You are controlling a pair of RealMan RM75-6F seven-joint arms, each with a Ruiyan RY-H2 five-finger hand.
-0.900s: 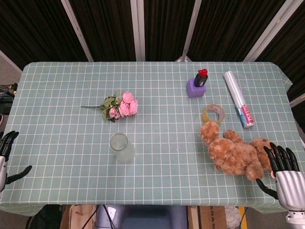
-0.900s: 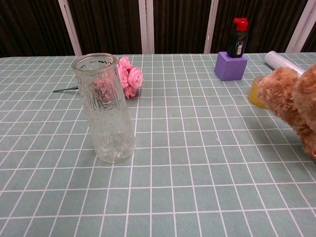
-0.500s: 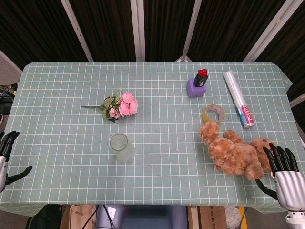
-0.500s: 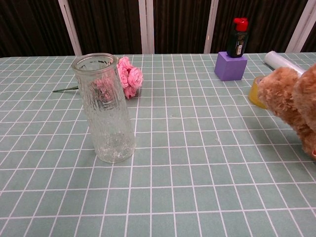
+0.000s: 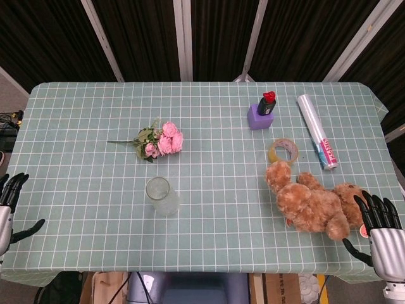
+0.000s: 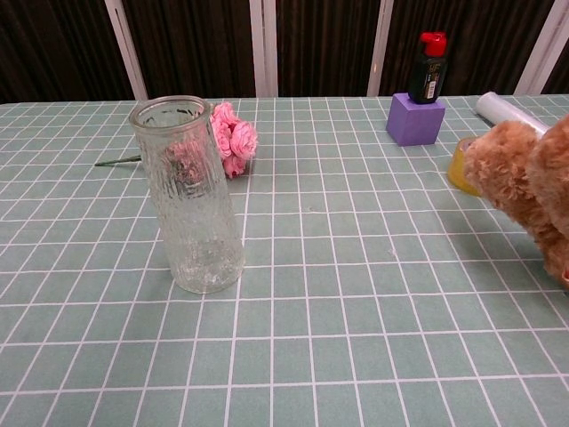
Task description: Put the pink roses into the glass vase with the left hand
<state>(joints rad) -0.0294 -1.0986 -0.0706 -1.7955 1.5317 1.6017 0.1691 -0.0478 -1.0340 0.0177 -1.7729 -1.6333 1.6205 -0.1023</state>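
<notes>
A small bunch of pink roses (image 5: 163, 141) with green leaves lies flat on the checked cloth, its stem pointing left; in the chest view the roses (image 6: 233, 140) show behind the vase. The empty glass vase (image 5: 160, 196) stands upright nearer the front edge (image 6: 188, 197). My left hand (image 5: 7, 206) sits at the table's front left corner, fingers spread, holding nothing, far from the roses. At the front right corner my right hand (image 5: 380, 229) is open too, just beside the teddy bear. Neither hand shows in the chest view.
A brown teddy bear (image 5: 313, 201) lies at the front right. Behind it are a roll of tape (image 5: 283, 151), a black bottle with a red cap (image 5: 267, 103) on a purple block (image 5: 259, 118), and a clear wrapped roll (image 5: 317, 132).
Both hands have drifted slightly to the right. The roses, vase and other things have not moved.
</notes>
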